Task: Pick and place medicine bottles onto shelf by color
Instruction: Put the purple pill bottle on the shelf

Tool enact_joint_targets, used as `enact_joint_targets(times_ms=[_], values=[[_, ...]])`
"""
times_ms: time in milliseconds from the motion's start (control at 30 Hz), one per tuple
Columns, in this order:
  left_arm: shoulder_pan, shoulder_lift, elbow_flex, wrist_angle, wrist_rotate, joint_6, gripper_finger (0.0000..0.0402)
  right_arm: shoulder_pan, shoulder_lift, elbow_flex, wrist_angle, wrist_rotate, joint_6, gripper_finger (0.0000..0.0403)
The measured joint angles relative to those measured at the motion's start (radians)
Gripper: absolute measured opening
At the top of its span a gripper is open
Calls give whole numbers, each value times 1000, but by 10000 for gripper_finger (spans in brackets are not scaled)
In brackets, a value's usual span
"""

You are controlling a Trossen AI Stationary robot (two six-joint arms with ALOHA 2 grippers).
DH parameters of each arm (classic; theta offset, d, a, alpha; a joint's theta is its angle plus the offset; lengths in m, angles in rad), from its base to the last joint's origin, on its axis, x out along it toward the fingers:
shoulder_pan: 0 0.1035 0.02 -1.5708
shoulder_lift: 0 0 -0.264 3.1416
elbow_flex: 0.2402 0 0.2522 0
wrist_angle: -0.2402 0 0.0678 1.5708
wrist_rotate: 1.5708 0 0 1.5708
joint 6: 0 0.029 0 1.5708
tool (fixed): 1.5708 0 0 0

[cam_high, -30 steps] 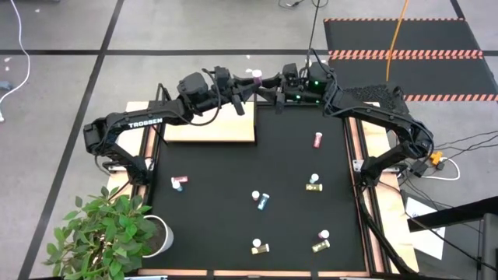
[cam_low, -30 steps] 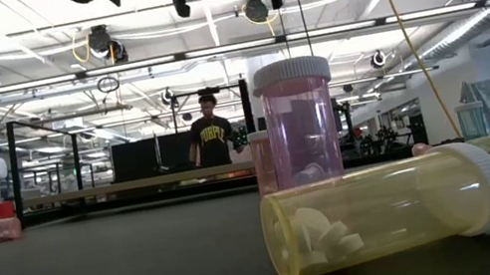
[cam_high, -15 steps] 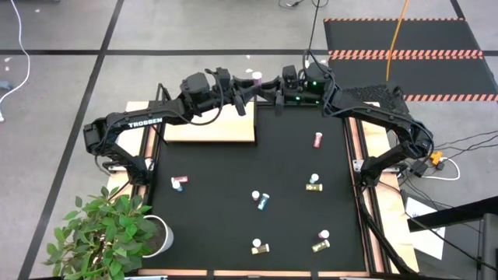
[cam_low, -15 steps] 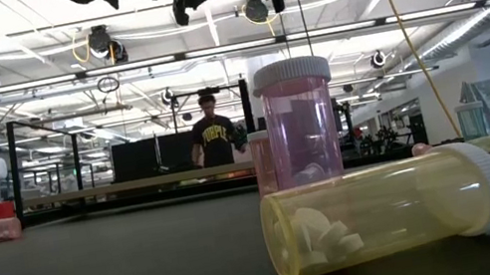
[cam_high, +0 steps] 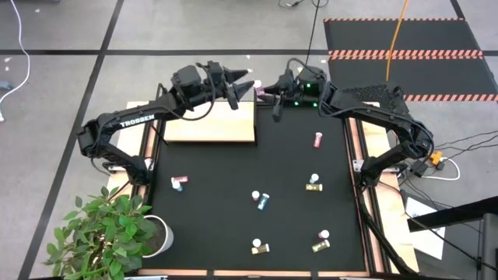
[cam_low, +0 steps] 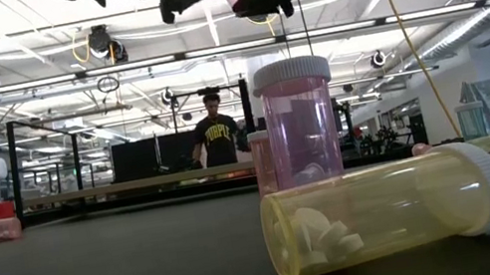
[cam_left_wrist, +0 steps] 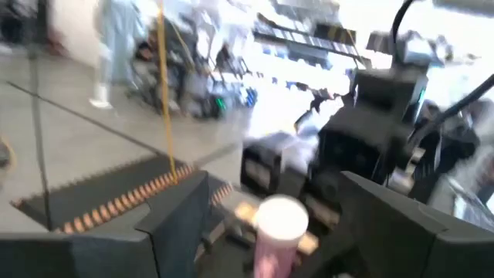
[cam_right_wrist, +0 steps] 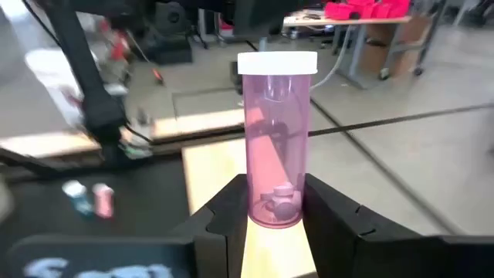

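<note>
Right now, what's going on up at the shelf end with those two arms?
The right claw is shut on a pink medicine bottle, held in the air near the far edge of the shelf. The left claw faces it with fingers spread, not gripping anything. It looks like a handover between the arms. No bottle stands on the shelf yet. More bottles remain on the black mat, some lying down, including a pink one and a blue one.

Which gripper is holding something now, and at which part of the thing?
The right gripper holds a pink bottle by its lower end, the white cap pointing away. The left gripper is open and holds nothing.
</note>
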Motion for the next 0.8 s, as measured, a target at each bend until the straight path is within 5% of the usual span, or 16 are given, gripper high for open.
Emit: enact_joint_targets(times_ms=[267,800], values=[[-39,14,-1,-85,10,184,279,20,0,0,-11,18,-111,104],[-23,17,0,-79,37,178,205,20,0,0,-31,18,-128,104]])
